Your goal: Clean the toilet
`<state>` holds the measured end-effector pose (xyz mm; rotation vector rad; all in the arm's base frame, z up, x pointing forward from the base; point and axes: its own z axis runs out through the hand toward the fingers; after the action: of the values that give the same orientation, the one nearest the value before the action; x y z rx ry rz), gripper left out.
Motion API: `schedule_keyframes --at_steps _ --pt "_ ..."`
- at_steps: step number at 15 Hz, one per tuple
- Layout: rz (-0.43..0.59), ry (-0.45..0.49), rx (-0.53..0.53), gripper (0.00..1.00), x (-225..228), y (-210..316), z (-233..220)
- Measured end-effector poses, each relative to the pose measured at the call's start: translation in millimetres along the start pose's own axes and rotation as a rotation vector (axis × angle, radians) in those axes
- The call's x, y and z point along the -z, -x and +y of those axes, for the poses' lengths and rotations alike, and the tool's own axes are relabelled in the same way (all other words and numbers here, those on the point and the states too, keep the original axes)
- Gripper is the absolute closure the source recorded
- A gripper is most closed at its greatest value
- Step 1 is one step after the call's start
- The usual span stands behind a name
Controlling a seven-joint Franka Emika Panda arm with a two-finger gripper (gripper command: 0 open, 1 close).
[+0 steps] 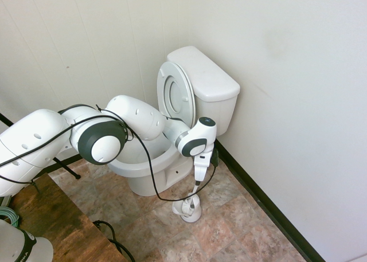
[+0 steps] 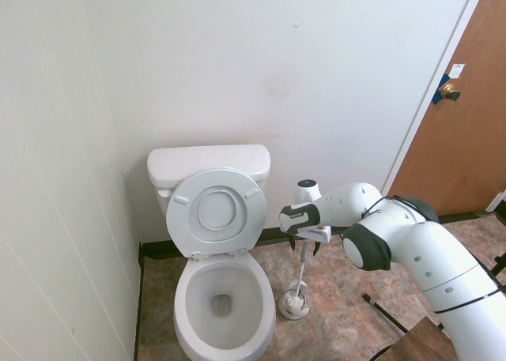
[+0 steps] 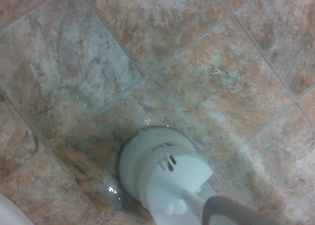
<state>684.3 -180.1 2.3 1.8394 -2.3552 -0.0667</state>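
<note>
The gripper [image 1: 198,180] points straight down over the handle [image 2: 301,268] of a toilet brush [image 3: 173,201], its fingers spread wide, one on each side of the handle's top; whether they touch it cannot be told. The brush stands upright in its small white holder [image 1: 190,208] on the brown tiled floor [image 3: 206,72]. Just beside the holder is the toilet [image 2: 221,298], its seat and lid [image 2: 217,212] raised against the tank [image 1: 204,73], which backs onto the white wall [image 2: 261,61]. A brown door [image 2: 462,116] stands further along that wall.
</note>
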Motion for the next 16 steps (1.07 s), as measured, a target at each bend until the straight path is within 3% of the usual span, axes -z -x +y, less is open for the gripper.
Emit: schedule_keyframes --at_steps 2,3,16 --pt "0.000 0.006 0.002 0.00 -4 1 -1" --pt "-0.001 0.009 0.002 1.00 -5 1 -2" --pt "-0.015 0.030 -0.006 1.00 -26 -5 -9"
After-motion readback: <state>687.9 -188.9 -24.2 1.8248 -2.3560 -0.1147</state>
